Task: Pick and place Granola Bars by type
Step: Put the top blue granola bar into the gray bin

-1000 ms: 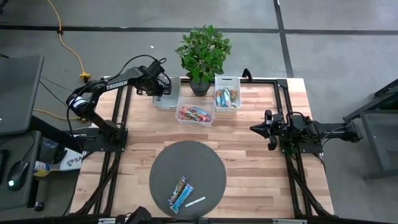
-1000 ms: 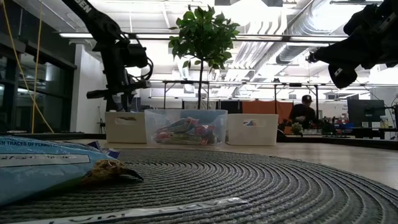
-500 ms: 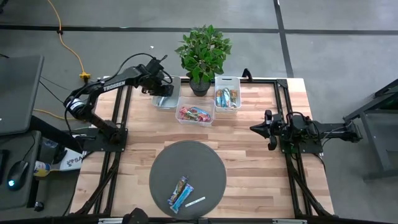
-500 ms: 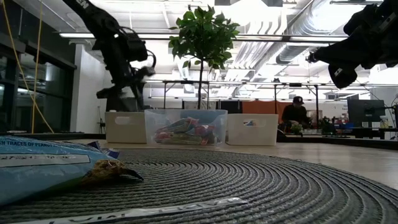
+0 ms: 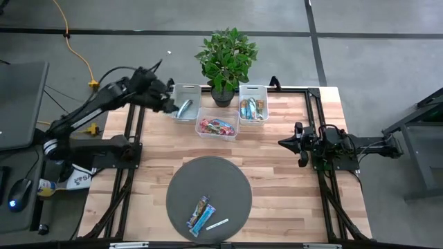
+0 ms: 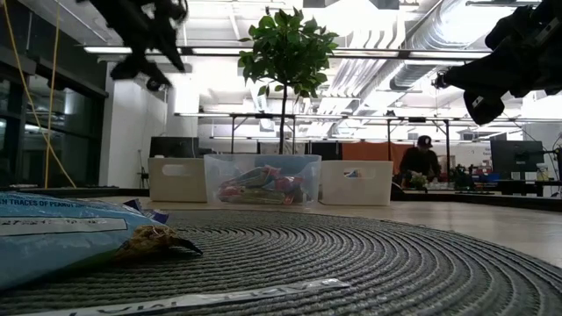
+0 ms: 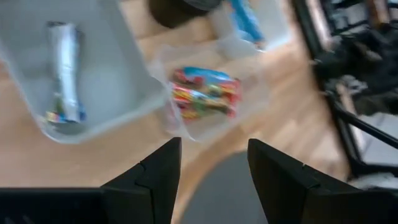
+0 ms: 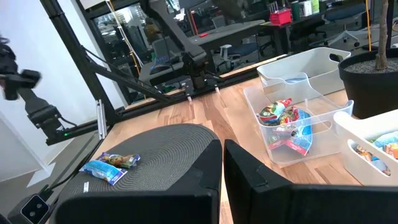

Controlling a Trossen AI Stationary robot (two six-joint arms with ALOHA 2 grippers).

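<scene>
One light blue bar (image 5: 183,108) now lies in the white bin (image 5: 184,90) left of the plant (image 5: 225,57), long axis diagonal. Left pincer (image 5: 165,101), over that bin half a second ago, has drawn back past its left rim, fingers spread, empty. Two bars (image 5: 201,215) on the round mat (image 5: 235,181) point diagonally, unchanged. Right pincer (image 5: 288,144) waits right of the mat, fingers pressed together.

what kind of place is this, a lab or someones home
Most likely a robotics lab or open workshop, not a home: exposed ceiling ducts, rows of desks with monitors where a person sits, and a bare concrete floor around the wooden table.
</scene>
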